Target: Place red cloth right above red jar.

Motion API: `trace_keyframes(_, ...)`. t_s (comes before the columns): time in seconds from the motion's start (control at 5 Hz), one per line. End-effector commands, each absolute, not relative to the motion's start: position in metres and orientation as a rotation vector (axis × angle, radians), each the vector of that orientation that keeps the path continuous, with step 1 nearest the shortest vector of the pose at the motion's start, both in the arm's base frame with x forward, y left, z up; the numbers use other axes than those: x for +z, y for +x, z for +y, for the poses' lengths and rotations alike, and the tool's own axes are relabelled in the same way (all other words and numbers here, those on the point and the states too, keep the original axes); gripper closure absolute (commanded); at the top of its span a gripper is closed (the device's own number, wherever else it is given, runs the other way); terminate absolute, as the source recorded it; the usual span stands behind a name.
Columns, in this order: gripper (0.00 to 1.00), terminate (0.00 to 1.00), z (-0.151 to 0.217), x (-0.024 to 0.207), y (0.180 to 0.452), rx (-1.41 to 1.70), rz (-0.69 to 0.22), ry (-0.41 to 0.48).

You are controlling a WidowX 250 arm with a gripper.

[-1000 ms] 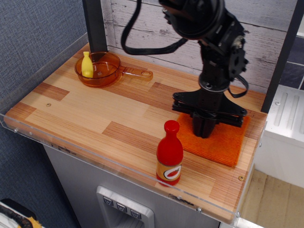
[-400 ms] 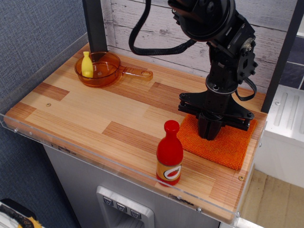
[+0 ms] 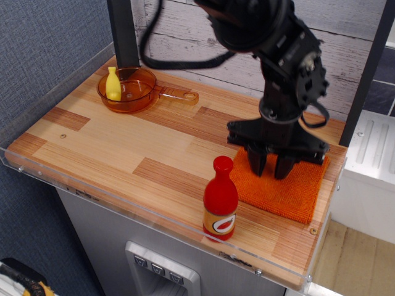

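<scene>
The red cloth (image 3: 285,191), an orange-red knitted square, lies flat at the table's right end. The red jar (image 3: 220,200), a red bottle with a round cap and an orange-yellow label, stands upright near the front edge, just left of the cloth's front corner. My black gripper (image 3: 270,168) points down at a slight tilt over the cloth's back half. Its two fingers are spread apart with orange cloth showing between them, and the tips are at or just above the cloth.
An orange see-through pan (image 3: 131,90) with a handle sits at the back left and holds a small yellow bottle-shaped toy (image 3: 113,84). A clear plastic rim (image 3: 37,169) edges the table. A dark post (image 3: 123,31) stands at the back left.
The gripper was shut on the cloth and has opened, its fingers now spread. The cloth shifted a little to the right earlier and now lies flat.
</scene>
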State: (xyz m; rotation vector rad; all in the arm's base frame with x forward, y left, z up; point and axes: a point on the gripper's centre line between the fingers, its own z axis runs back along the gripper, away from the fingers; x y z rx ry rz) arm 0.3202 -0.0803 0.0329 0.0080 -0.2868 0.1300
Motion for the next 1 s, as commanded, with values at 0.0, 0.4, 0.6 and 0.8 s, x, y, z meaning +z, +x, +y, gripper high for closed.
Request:
trace_keyframes(0.0,0.00,0.00,-0.066,0.092,0.309,0.143,-0.486,-0.064)
trace_keyframes(0.4,0.00,0.00,-0.038,0.115,0.293,0.230,-0.488,-0.004)
trace_keyframes(0.6,0.00,0.00,-0.013,0.115,0.301,0.301,-0.473,0.002)
trace_keyframes(0.8,0.00,0.00,0.008,0.115,0.312,0.359,-0.468,0.013)
